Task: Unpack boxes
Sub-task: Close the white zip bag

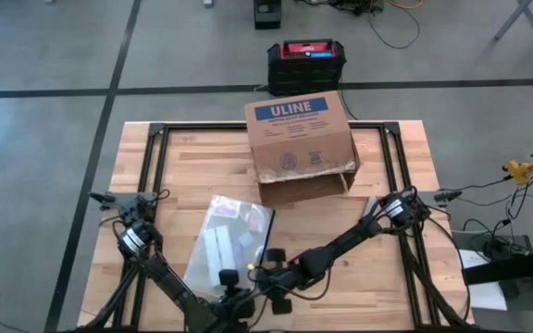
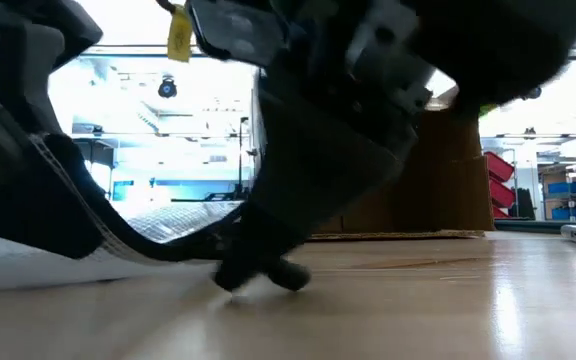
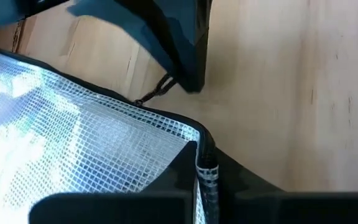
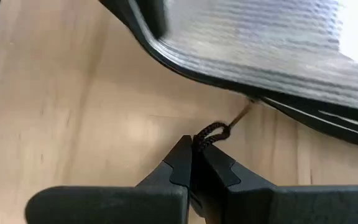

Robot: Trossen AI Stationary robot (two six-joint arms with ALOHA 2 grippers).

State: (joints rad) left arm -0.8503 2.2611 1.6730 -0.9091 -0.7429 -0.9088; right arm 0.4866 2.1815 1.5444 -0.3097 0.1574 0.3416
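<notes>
The brown ULINE box (image 1: 299,139) stands at the table's far middle, with a torn flap (image 1: 305,185) hanging open on its near side. A clear mesh zip pouch (image 1: 228,239) with a black edge lies flat on the table near the near edge. My left gripper (image 3: 205,180) sits at the pouch's near right corner, shut on its edge. My right gripper (image 4: 196,152) is just right of the pouch (image 4: 260,43), shut on a short dark cord. In the low view the arms hide most of the scene; the pouch (image 2: 58,255) and the box (image 2: 448,170) show behind them. My left gripper pinches the pouch's black zipper edge (image 3: 206,155) at a corner between its two fingers, coming slanted down from the table's near side. The pouch lies on the table. My right gripper pinches the free end of the zipper's dark pull cord (image 4: 209,132) at its fingertips. The cord runs slack to the pouch's edge (image 4: 247,102).
A black-and-red case (image 1: 306,60) stands on the floor beyond the far edge. Cables and a yellow object (image 1: 518,171) lie off the table's right side. Bare wood (image 1: 192,166) shows left of the box and along the right side.
</notes>
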